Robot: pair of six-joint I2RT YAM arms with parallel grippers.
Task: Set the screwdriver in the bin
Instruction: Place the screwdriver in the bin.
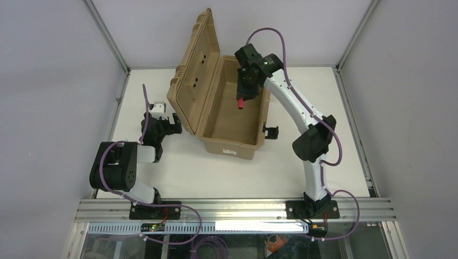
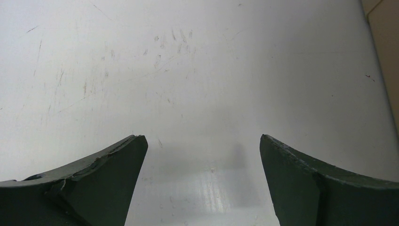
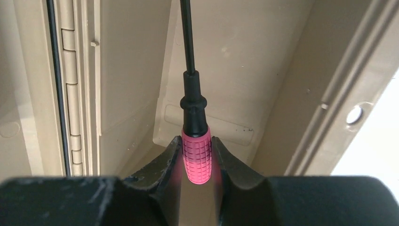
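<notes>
Right hand (image 3: 197, 145) clamps one screwdriver (image 3: 196, 162) over one bin (image 1: 231, 145); left hand (image 2: 202, 141) gapes.

No wording is coming through legibly in any of the three views. A white label (image 1: 231, 152) is sitting on the near outer wall of the bin (image 1: 216, 144) (its print, with a touch of red, is showing far too small to read).

Lab robot cell. Scuffed white table (image 2: 188, 70) under the left gripper (image 2: 202, 139), plain grey wall panels (image 1: 48, 65) on aluminium posts (image 1: 108, 38) around it, slotted aluminium rail (image 1: 237, 208) carrying both arm bases, purple cabling (image 1: 268, 29).
</notes>
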